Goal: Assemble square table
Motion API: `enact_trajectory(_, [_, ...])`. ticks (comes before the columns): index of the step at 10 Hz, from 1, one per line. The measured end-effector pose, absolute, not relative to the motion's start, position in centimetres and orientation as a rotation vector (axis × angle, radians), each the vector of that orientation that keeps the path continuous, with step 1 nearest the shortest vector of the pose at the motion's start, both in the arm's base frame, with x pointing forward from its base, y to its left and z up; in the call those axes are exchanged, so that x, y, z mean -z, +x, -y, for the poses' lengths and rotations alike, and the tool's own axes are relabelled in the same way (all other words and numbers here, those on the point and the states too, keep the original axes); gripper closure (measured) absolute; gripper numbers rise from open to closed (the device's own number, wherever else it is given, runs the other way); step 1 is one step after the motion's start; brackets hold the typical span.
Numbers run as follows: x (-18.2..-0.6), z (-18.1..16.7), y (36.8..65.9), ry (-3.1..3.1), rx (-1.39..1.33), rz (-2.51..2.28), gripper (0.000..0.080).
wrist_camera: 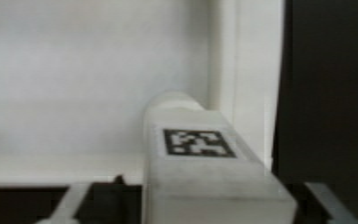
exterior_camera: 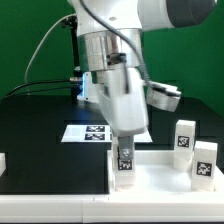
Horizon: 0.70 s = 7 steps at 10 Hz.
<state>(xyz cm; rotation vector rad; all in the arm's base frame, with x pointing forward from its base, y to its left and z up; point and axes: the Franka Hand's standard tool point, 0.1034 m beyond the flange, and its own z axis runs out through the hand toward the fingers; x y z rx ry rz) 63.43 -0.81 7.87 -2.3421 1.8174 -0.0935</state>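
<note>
My gripper is opening around a short white leg with a black-and-white tag. The leg stands upright at the near left corner of the white square slab. In the wrist view the leg is in the space between my fingers, above the slab's surface and beside its raised rim. Two more legs stand upright on the slab's right side in the exterior view.
The marker board lies on the black table behind the slab. A white border bar runs along the near edge. Another white part shows at the exterior view's far left edge.
</note>
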Motion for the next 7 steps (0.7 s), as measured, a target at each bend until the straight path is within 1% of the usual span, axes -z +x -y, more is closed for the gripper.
enact_trajectory(1, [-7.95, 0.73, 63.61, -2.506, 0.139, -1.588, 0.03])
enact_trajectory(2, [-8.13, 0.67, 63.65, -2.623, 0.157, -1.395, 0.0199])
enact_trajectory(3, [-8.17, 0.83, 63.68, -2.695, 0.173, -1.275, 0.016])
enact_trajectory(6, [-8.11, 1.02, 63.66, -2.832, 0.194, -1.012, 0.0153])
enact_trajectory(7, [-8.22, 0.48, 63.9, -2.967, 0.215, -0.643, 0.0151])
